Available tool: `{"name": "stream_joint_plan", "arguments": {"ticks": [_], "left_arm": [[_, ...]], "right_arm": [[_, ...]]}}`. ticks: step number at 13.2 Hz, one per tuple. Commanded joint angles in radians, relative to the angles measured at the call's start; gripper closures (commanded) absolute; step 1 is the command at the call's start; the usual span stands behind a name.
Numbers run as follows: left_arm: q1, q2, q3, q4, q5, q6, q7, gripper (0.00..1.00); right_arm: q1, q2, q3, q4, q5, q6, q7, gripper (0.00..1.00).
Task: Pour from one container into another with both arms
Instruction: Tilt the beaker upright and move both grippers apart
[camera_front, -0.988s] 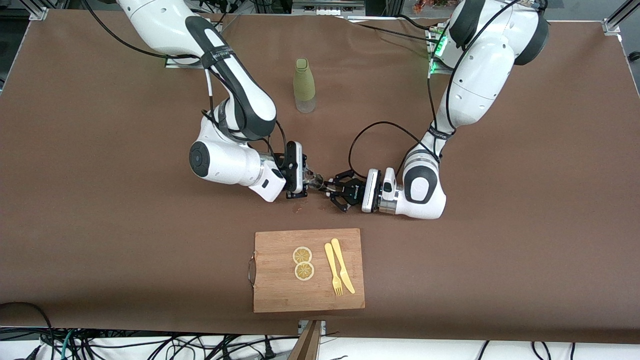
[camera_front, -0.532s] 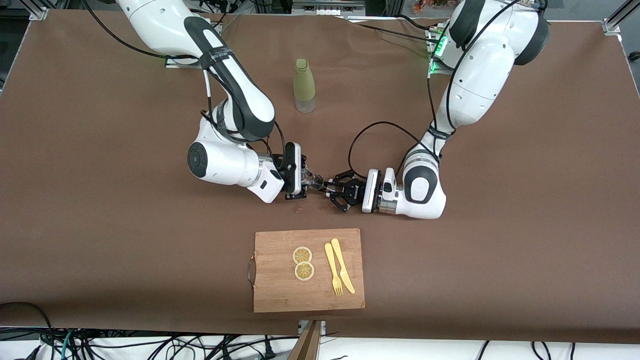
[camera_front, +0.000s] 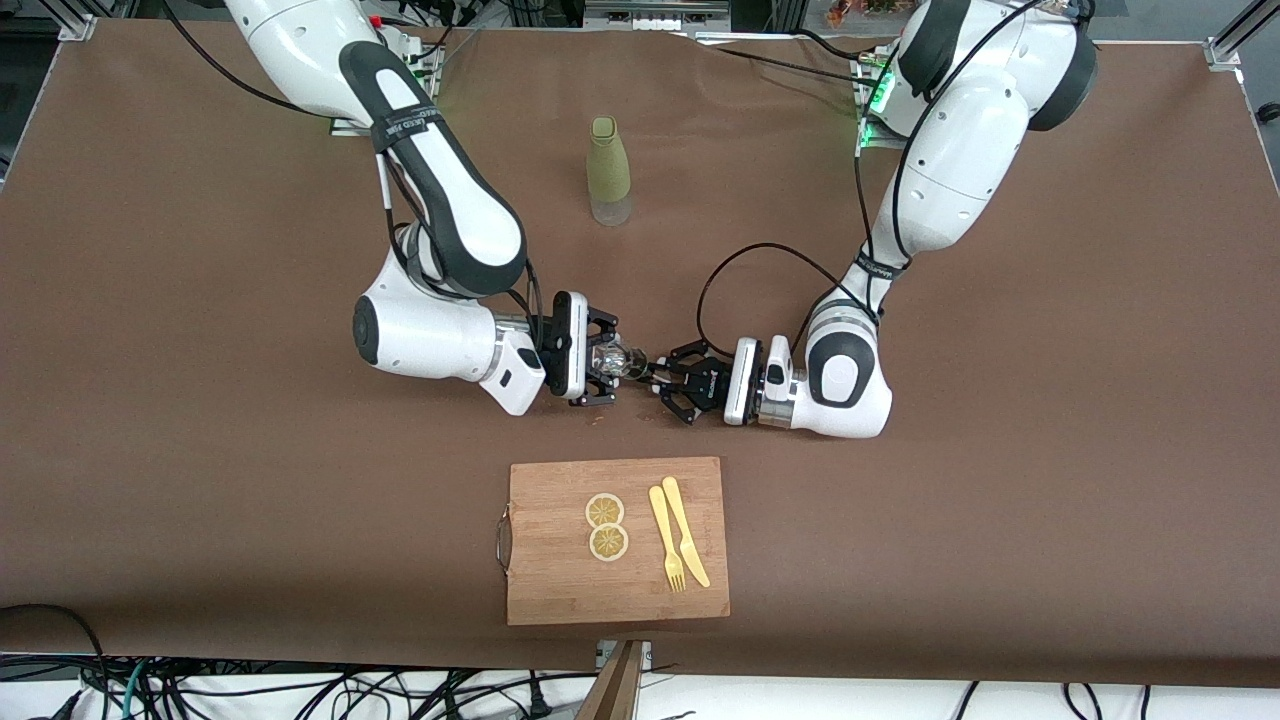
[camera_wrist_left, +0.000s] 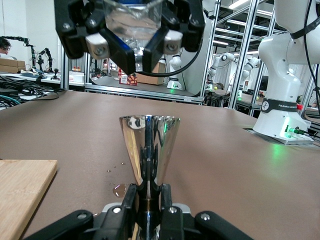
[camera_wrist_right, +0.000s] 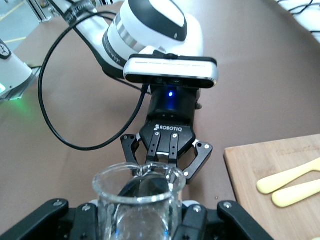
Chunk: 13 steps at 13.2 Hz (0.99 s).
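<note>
My right gripper (camera_front: 598, 366) is shut on a clear glass beaker (camera_front: 612, 357), held low over the middle of the table and tipped on its side. The beaker's mouth (camera_wrist_right: 138, 181) points at my left gripper (camera_front: 662, 380). That gripper is shut on a shiny metal cone-shaped cup (camera_wrist_left: 149, 145), which stands upright between the fingers (camera_wrist_left: 126, 200). In the left wrist view the glass beaker (camera_wrist_left: 133, 20) hangs above the cup in the left gripper (camera_wrist_left: 134, 50). In the right wrist view the left gripper (camera_wrist_right: 167, 150) sits just past the beaker's rim.
A green bottle (camera_front: 609, 172) stands toward the robots' bases. A wooden cutting board (camera_front: 560, 590) lies nearer the front camera with two lemon slices (camera_front: 606, 525) and a yellow fork and knife (camera_front: 678, 545). Small wet drops (camera_wrist_left: 120, 190) lie on the brown table by the cup.
My right arm has drawn back toward its own end of the table, so more of the glass beaker shows between the two grippers. The left arm has held still.
</note>
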Motion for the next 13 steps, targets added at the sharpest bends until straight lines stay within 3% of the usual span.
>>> {"name": "stream_joint_plan", "arguments": {"ticks": [1, 8, 13], "left_arm": [[0.017, 0.019, -0.003, 0.019, -0.049, -0.014, 0.068, 1.00], [0.180, 0.017, 0.012, -0.027, -0.035, -0.238, 0.190, 1.00], [0.345, 0.010, 0.095, -0.043, 0.177, -0.427, 0.221, 1.00]], "right_arm": [[-0.062, -0.016, 0.003, -0.012, 0.081, -0.100, -0.096, 1.00], [-0.301, -0.013, 0.002, -0.041, 0.113, -0.436, -0.335, 1.00], [-0.496, 0.000, -0.003, -0.171, 0.113, -0.568, -0.607, 1.00]]}}
